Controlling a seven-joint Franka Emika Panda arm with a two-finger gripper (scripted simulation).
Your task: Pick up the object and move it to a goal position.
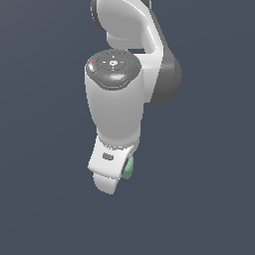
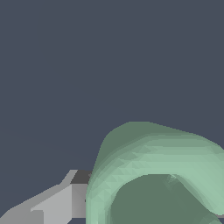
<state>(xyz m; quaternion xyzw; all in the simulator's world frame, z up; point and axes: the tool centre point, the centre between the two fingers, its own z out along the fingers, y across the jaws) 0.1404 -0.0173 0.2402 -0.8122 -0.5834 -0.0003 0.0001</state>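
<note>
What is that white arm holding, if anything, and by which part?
Apparently the pale green ring-like piece, with one grey finger against its outer rim; the other finger is hidden, so the hold is unconfirmed.

The white Panda arm (image 1: 117,99) hangs down the middle of the exterior view against a plain dark blue-grey backdrop; no bench edge or corner shows to place it by. A grey round cap with small red and green dots tops its wrist. Below, the white gripper (image 1: 110,169) hides its fingertips. The pale green object (image 1: 128,168) peeks out, touching the gripper's side toward the exterior view's right.
</note>
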